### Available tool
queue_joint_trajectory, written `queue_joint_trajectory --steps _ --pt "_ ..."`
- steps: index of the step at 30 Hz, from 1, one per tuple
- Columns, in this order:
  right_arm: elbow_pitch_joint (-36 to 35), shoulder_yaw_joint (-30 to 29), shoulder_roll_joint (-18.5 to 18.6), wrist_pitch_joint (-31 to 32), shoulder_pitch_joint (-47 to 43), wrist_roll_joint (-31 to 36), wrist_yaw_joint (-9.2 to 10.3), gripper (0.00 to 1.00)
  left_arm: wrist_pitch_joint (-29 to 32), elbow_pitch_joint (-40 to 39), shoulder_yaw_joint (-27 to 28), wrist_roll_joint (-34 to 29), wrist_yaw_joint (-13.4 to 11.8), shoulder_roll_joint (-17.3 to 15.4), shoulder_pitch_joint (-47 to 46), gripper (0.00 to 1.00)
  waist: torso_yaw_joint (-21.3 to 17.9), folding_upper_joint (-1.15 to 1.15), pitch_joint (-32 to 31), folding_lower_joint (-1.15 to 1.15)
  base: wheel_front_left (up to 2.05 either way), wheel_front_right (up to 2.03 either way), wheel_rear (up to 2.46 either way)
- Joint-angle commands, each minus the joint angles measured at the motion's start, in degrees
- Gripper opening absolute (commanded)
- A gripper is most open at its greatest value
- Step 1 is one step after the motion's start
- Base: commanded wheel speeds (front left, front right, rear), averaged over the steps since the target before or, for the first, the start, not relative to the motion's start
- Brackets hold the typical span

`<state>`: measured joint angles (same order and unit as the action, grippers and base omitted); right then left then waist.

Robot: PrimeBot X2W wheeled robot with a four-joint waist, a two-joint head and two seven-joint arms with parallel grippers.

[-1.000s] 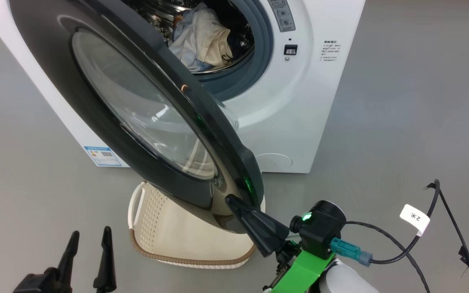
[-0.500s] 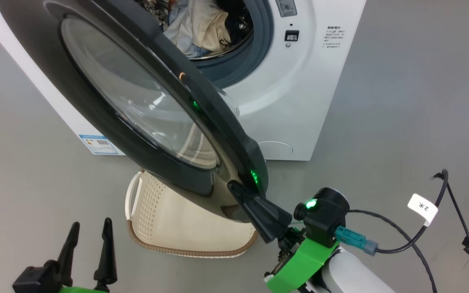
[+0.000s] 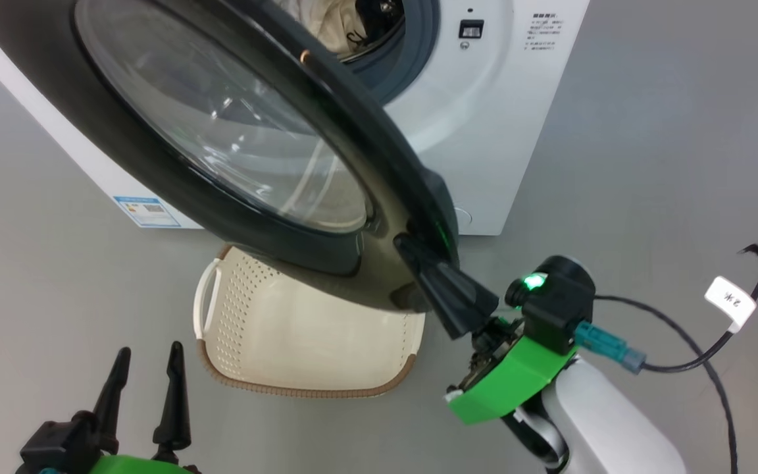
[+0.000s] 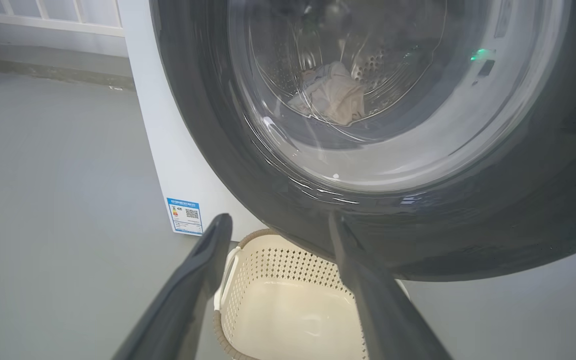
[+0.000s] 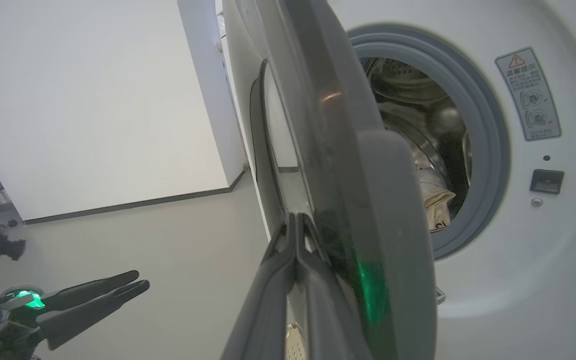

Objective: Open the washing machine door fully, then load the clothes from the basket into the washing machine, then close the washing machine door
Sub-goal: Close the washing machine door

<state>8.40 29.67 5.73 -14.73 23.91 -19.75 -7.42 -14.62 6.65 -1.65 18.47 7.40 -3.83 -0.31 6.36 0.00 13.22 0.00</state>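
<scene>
Right end effector (image 3: 409, 245) fingers together, tip against the rim of the half-open washing machine door (image 3: 221, 131). Left end effector (image 3: 149, 350) spread, near basket (image 3: 234, 316) on floor. Clothes (image 3: 326, 20) inside washing machine (image 3: 484, 131). Blue QR label (image 3: 144, 210) low on its side; cable tag (image 3: 729, 299) reads "2米".

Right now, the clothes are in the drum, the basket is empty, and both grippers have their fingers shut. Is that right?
No: the left gripper has open fingers, as the left wrist view shows; the right gripper is shut. The rest holds.
</scene>
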Motion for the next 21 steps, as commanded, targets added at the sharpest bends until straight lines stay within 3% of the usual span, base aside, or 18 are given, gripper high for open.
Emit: queue_joint_trajectory --steps 1,21 --pt "-1.6 -0.1 -0.6 -0.3 1.6 0.6 -0.07 0.00 -0.4 -1.7 1.7 0.4 0.1 -1.1 -1.9 1.00 -0.2 0.00 0.6 0.00 0.00 0.00 0.00" --pt "0.2 -5.1 3.0 -0.3 12.8 2.1 -0.07 0.00 -0.4 -3.7 0.9 0.9 0.1 -2.4 -4.5 1.00 0.8 0.00 9.1 0.00 0.00 0.00 0.00"
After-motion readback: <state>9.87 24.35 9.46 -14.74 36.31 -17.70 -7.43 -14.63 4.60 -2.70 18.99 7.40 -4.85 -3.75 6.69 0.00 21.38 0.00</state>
